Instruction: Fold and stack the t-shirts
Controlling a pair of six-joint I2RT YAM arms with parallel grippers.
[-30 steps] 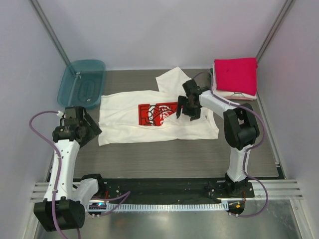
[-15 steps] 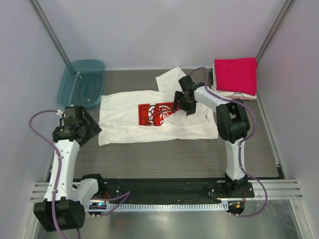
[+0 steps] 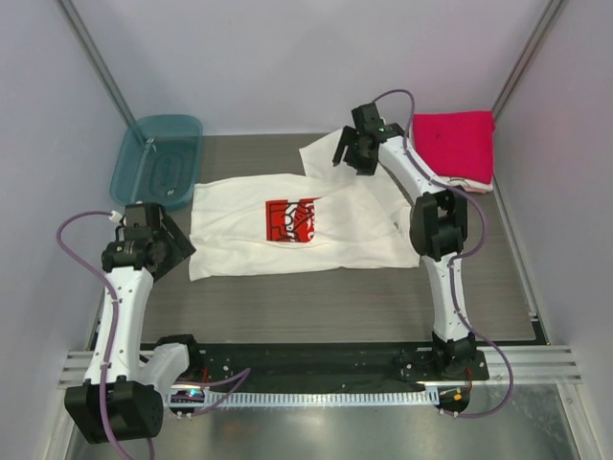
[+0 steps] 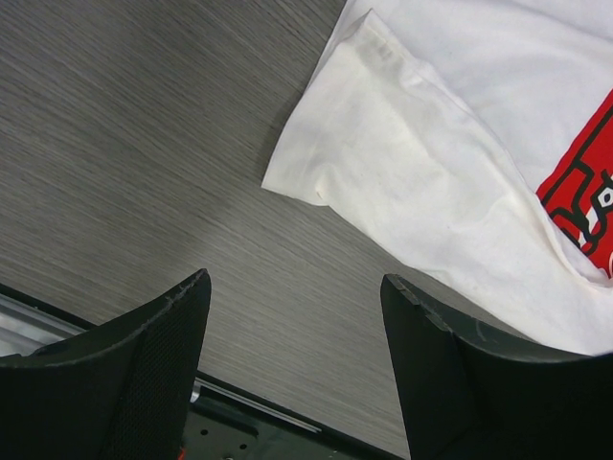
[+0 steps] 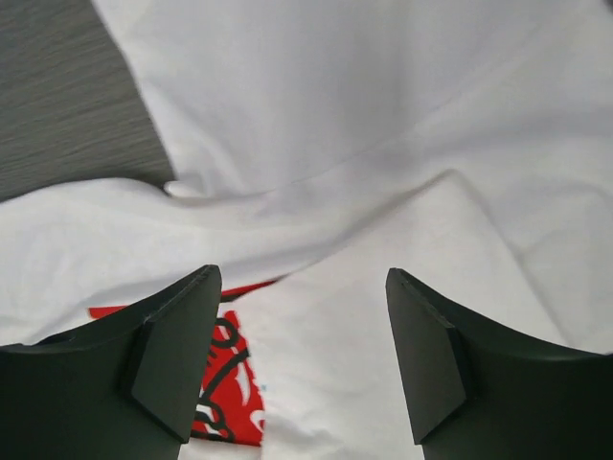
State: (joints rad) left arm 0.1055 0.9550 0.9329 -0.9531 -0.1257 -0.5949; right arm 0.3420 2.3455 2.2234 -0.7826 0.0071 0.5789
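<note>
A cream-white t-shirt with a red-and-black print lies spread across the table's middle. Its right part is folded in over the print's right edge, and one sleeve sticks out toward the back. My right gripper hovers open and empty over that sleeve; its wrist view shows white cloth and the print below the gripper. My left gripper is open and empty, just left of the shirt's near-left sleeve, over bare table. A pinkish-red shirt tops pale folded ones at the back right.
A translucent teal plastic tub stands at the back left. Pale walls enclose the table on three sides. A black base rail runs along the near edge, also showing in the left wrist view.
My right gripper has moved from over the shirt's middle toward the back, to above the far sleeve. The shirt's right flap now lies over the print's right edge. The left arm has not moved.
</note>
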